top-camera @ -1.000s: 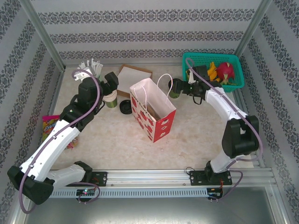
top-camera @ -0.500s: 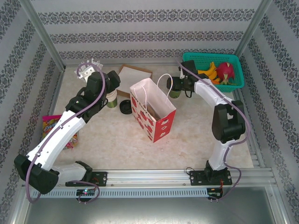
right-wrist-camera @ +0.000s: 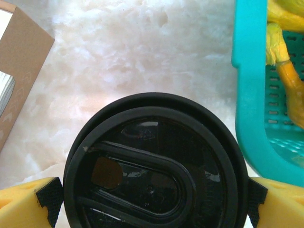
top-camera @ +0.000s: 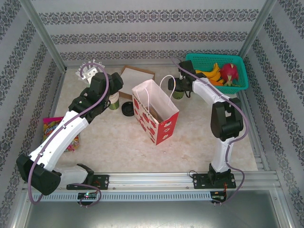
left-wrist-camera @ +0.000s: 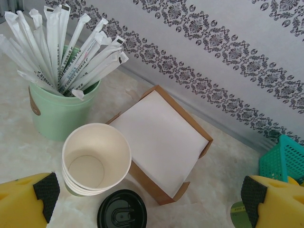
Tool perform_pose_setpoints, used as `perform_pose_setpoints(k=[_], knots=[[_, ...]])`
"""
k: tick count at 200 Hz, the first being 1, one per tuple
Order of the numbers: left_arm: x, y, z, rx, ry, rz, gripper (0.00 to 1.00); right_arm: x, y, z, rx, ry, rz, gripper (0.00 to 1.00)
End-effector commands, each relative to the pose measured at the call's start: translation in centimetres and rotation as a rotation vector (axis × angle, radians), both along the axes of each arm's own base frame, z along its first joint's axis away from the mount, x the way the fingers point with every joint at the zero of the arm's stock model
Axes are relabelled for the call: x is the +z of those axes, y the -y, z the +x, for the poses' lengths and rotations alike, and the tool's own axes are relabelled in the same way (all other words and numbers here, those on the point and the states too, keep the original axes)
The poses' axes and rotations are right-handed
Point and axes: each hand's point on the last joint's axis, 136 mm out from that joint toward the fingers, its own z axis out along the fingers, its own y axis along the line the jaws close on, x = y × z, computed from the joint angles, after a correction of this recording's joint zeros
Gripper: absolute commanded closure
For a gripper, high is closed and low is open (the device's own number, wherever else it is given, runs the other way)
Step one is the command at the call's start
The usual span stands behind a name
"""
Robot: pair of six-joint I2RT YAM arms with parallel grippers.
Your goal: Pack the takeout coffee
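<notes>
One takeout coffee [right-wrist-camera: 154, 171] with its black lid on stands between the two pads of my right gripper [right-wrist-camera: 152, 194]. The jaws are open and straddle the lid; I cannot tell whether the pads touch it. From above, this cup [top-camera: 176, 94] sits right of the red-and-white paper bag [top-camera: 154, 114], with the right gripper [top-camera: 183, 86] at it. My left gripper [left-wrist-camera: 146, 192] is open and empty. It hovers over a stack of lidless paper cups [left-wrist-camera: 95, 159] and a loose black lid [left-wrist-camera: 122, 210].
A pale green cup of wrapped straws [left-wrist-camera: 61, 111] and a brown box of white napkins [left-wrist-camera: 161, 140] stand at the back left. A teal basket [top-camera: 237, 88] of fruit sits at the back right, close to the coffee. A snack packet [top-camera: 50, 126] lies at the left edge.
The right gripper has moved left onto the lidded cup, with its elbow folding in. The left gripper has stayed about where it was, over the cup stack.
</notes>
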Motion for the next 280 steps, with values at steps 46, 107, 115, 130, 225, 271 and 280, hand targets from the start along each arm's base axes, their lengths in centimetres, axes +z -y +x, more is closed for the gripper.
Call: perform_pose_setpoints(k=[46,107,115,130,225,271,280], knots=[[0.8,-1.4,-0.4,0.043,-0.001,0.033,0.0,-1.1,-0.6,0.9,0.03,-0.026,-0.053,0.02],[0.7,-1.6,-0.6,0.05,-0.002,0.046,0.0,-0.8,-0.1,0.9,0.009,-0.014,-0.081,0.1],[0.7,-1.7,-0.6,0.051,-0.002,0.048,0.0,-0.6,0.0,0.8,0.011,-0.01,-0.085,0.12],[0.6,-1.5,-0.5,0.046,-0.002,0.046,0.0,-0.2,0.1,0.4,0.017,-0.009,-0.091,0.14],[1.0,1.1,0.3,-0.111,0.014,0.043,0.0,0.9,1.5,-6.2,-0.013,-0.032,-0.04,0.15],[0.8,2.8,0.7,-0.201,-0.001,0.037,0.0,0.7,2.2,-11.1,-0.011,-0.053,-0.01,0.15],[0.8,2.9,0.8,-0.207,-0.001,0.038,0.0,0.5,2.4,-12.1,-0.013,-0.06,-0.009,0.15]])
